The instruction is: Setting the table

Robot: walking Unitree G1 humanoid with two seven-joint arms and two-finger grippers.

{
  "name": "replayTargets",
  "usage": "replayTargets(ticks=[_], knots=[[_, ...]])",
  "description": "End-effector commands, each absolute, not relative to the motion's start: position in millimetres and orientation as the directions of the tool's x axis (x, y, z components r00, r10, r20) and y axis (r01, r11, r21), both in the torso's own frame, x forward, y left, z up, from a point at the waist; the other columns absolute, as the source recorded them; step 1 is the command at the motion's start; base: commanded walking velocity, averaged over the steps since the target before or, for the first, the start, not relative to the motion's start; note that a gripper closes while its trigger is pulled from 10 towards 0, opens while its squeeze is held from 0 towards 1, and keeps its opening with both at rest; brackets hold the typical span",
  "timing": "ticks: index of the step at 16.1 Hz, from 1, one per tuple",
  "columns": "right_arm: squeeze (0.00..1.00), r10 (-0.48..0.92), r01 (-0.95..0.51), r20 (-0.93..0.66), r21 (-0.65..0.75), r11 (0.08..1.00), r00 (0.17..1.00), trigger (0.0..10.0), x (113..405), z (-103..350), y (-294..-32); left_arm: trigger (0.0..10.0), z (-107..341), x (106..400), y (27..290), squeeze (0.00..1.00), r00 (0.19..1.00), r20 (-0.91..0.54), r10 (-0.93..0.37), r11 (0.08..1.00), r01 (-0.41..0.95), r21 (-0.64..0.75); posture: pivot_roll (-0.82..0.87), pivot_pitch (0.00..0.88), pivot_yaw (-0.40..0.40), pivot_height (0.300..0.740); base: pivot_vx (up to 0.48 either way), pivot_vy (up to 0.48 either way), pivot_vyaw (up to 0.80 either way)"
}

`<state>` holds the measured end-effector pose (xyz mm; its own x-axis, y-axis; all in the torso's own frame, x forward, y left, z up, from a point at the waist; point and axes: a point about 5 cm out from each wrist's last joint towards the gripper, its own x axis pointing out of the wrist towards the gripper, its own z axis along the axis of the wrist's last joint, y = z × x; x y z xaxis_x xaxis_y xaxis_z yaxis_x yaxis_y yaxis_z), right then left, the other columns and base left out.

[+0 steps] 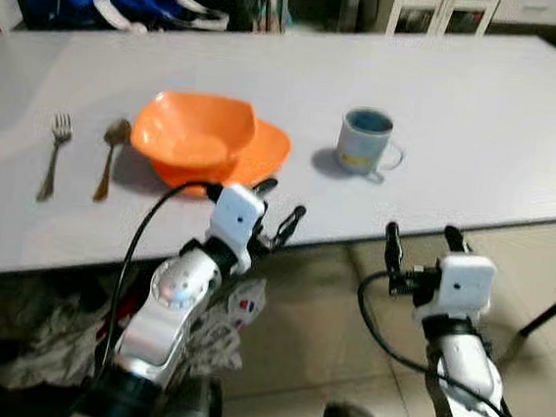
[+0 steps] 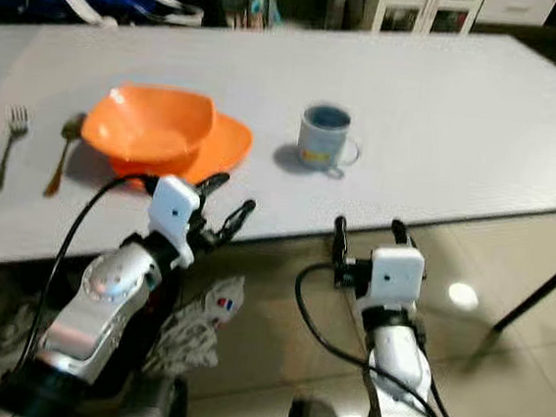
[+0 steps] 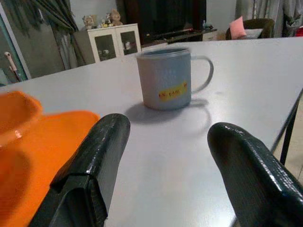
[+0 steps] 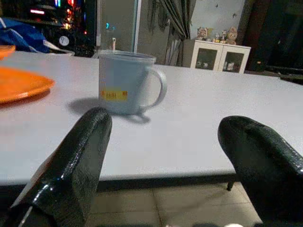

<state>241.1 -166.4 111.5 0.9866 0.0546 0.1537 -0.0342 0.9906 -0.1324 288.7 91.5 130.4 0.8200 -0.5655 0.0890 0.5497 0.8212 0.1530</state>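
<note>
The left gripper hovers at the table edge, fingers apart and empty; the right gripper, also spread, hangs just off it. The grey mug stands ahead of both, beside the orange bowl: approach level, clearing its handle

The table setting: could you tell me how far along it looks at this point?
Laid out already: fork and spoon side by side, orange bowl on the orange plate, grey mug beside them. Nothing is in hand: left gripper and right gripper hover open at the table edge. Little visibly remains.
</note>
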Motion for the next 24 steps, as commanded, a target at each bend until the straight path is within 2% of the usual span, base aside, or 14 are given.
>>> replayTargets(ticks=[1,4,10,18,24], knots=[[0.0,0.055,-0.034,0.164,-0.133,0.991,0.985,10.0,242.3,114.7,-166.8,10.0,130.0,288.9,92.1,0.0,0.818,0.083,-0.568,0.818,0.552,0.159,-0.05,0.0,0.023,0.72,0.0,0.0,0.0],[0.0,0.052,-0.03,0.166,-0.134,0.991,0.985,10.0,242.6,115.3,-167.4,10.0,129.5,290.6,93.0,0.0,0.821,0.075,-0.566,0.819,0.55,0.161,-0.05,0.0,0.025,0.74,0.0,0.0,0.0],[0.0,0.029,-0.001,0.183,-0.154,0.988,0.983,10.0,243.0,117.0,-172.4,10.0,130.3,294.8,91.9,0.0,0.818,0.058,-0.572,0.816,0.562,0.136,-0.06,0.0,0.026,0.74,0.0,0.0,0.0],[0.0,0.061,-0.027,0.183,-0.179,0.983,0.981,10.0,244.1,115.3,-169.0,10.0,136.8,293.4,86.9,0.0,0.799,0.085,-0.595,0.8,0.579,0.159,-0.06,0.0,0.026,0.74,0.0,-0.425,0.0],[0.0,0.066,-0.029,0.193,-0.19,0.981,0.979,10.0,243.8,115.9,-168.8,10.0,136.9,295.3,84.8,0.0,0.794,0.079,-0.602,0.793,0.585,0.17,-0.07,0.0,0.033,0.74,0.314,-0.359,0.0]])
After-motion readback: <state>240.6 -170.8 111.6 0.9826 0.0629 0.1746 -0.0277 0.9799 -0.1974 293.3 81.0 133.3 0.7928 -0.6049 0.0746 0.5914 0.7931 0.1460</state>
